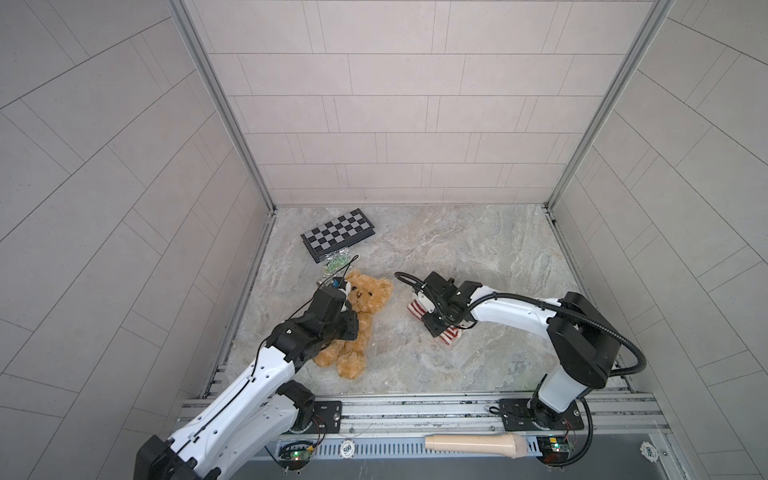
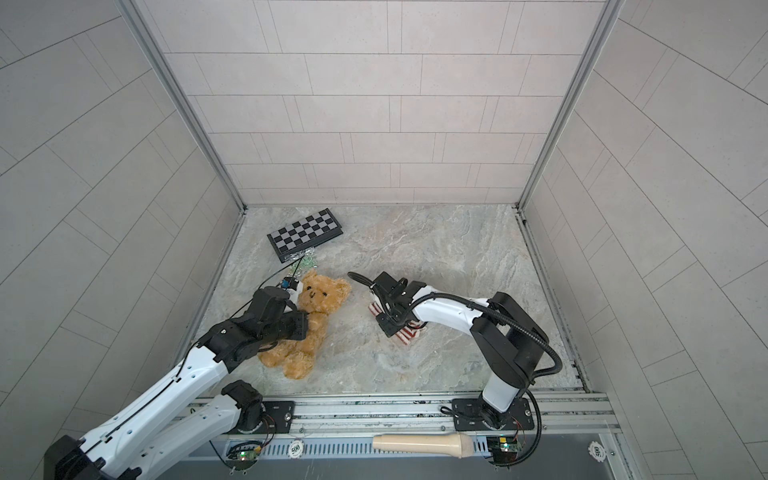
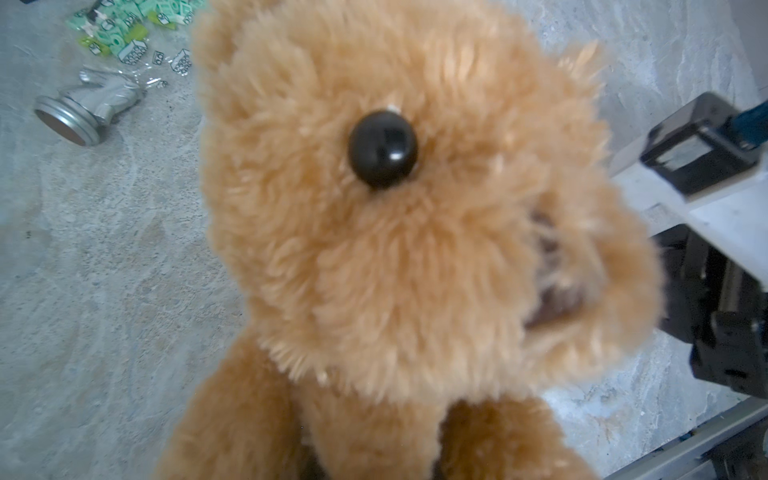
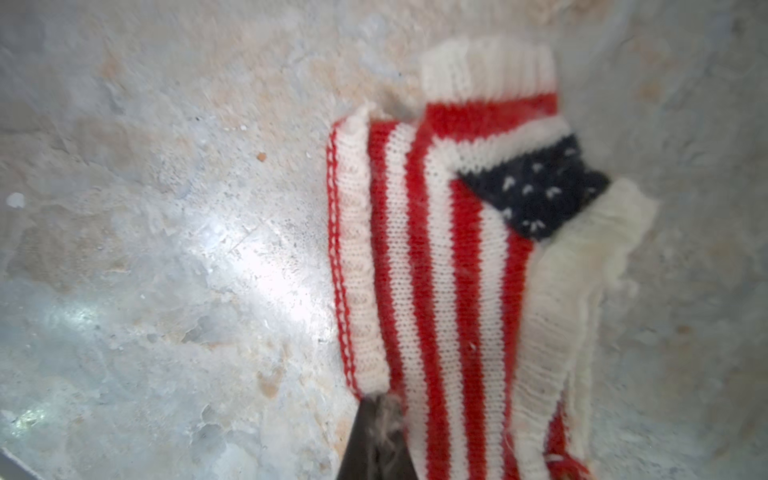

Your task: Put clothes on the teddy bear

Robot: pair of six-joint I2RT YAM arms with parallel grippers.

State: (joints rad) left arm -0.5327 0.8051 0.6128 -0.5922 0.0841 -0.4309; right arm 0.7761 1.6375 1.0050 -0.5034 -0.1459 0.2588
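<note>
The golden-tan teddy bear [image 1: 368, 297] [image 2: 322, 295] lies on its back on the marble floor, head toward the back wall. My left gripper [image 1: 352, 321] [image 2: 305, 322] is down on its chest and shoulder, shut on the plush. In the left wrist view the bear's face [image 3: 374, 249] fills the frame and fur hides the fingers. To the right lies a red-and-white striped sweater [image 1: 449, 336] [image 2: 409, 334] with a navy patch [image 4: 536, 191]. My right gripper [image 4: 376, 415] is shut, pinching the sweater's [image 4: 449, 270] hem corner. In both top views the right wrist covers most of it.
A folded chessboard [image 1: 338, 232] and a bag of green pieces [image 1: 336, 264] lie behind the bear, with a small silver figurine [image 3: 89, 110] beside them. A beige handle [image 1: 478, 445] and a poker chip [image 1: 347, 448] rest on the front rail [image 1: 415, 409].
</note>
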